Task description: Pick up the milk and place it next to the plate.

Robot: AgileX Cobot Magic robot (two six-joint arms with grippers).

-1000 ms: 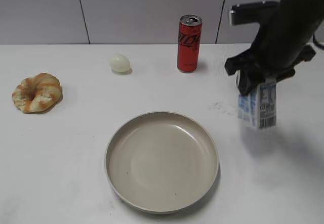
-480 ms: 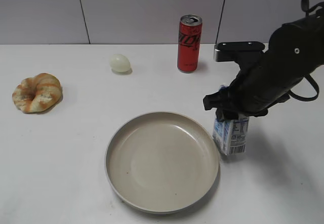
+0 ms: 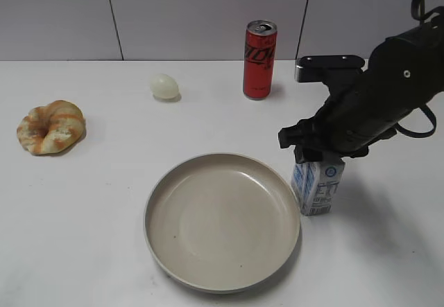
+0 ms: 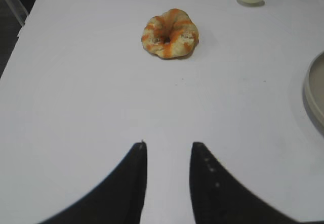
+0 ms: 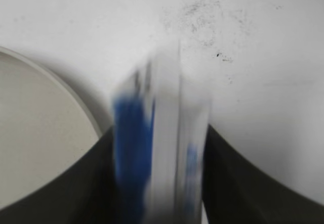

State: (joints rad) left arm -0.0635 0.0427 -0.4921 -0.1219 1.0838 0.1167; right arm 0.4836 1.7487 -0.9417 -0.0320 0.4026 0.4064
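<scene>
The milk (image 3: 317, 188), a small white carton with blue print, stands upright on the table just right of the plate (image 3: 222, 221), a wide beige dish. My right gripper (image 3: 318, 156) is opening around the milk's top from above. In the right wrist view the milk (image 5: 159, 138) fills the space between the two dark fingers, and the plate's rim (image 5: 76, 100) curves at the left. My left gripper (image 4: 168, 145) is open and empty over bare table. It is out of the exterior view.
A red soda can (image 3: 259, 59) stands at the back behind the milk. A pale egg (image 3: 164, 86) lies at the back left. A glazed ring pastry (image 3: 50, 126) lies at the far left and shows ahead of the left gripper (image 4: 169, 33).
My right gripper has carried the milk leftwards and down, from the air at the far right to the table beside the plate's right rim. The left arm has not moved.
</scene>
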